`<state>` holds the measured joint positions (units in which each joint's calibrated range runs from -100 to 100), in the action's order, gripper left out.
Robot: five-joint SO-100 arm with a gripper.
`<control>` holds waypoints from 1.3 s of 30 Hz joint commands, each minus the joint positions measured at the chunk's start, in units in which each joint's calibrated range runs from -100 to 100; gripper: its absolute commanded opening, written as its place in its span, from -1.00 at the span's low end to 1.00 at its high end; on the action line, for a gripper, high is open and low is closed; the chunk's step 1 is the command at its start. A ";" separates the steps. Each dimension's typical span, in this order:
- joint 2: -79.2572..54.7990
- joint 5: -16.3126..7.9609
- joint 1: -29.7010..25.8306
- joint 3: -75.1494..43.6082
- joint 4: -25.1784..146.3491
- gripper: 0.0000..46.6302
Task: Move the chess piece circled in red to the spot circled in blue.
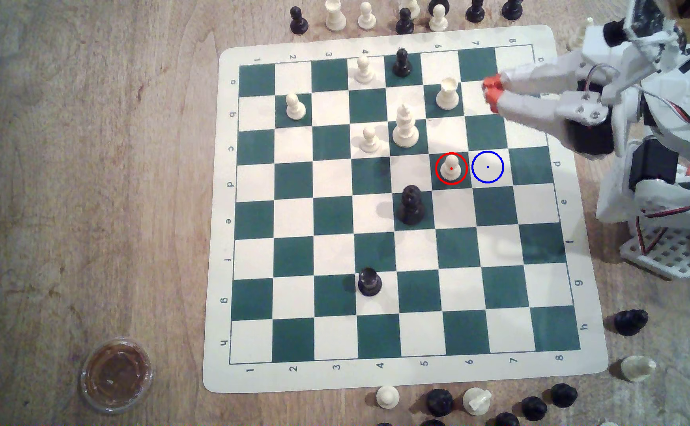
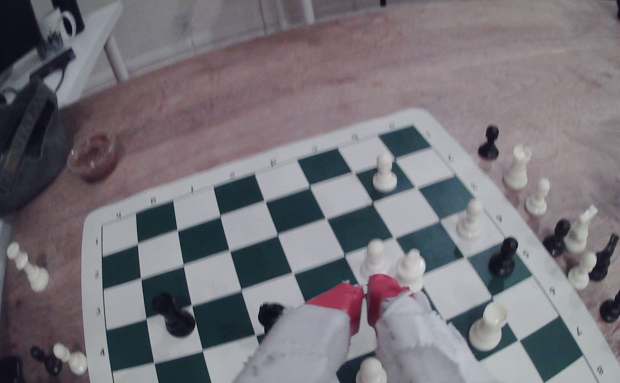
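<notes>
Nearest you, along the bottom edge of the exterior view, loose black and cream pieces lie on the worktop. A clear cup with brown contents sits lower left.

The board is green-and-cream vinyl. Its printing is readable: 1–8 along the bottom and top borders, a–h down both side borders.

Moving up the frame, there's a black piece in row g and a taller black piece on e5.

Your target, the red-circled pawn, stands upright on green square d6, right of frame centre. The blue-circled spot is cream square d7, the next square toward the exterior view's right, and it's bare.

Above that are the tall cream piece with the spiked crown and the cream rook.

The end effector hovers at upper right, just beside the rook and well apart from the pawn. In the wrist view the end effector's red tips are almost touching, with only a slit of a gap and nothing gripped.

Farthest out, a row of spare pieces lines the top edge. In the wrist view's upper left there's a mug whose print is too blurred to read.
</notes>
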<state>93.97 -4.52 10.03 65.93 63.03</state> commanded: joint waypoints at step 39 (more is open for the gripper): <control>-54.41 -3.61 -0.29 -6.91 -4.72 -0.26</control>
<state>41.68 -8.67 9.44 62.49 58.88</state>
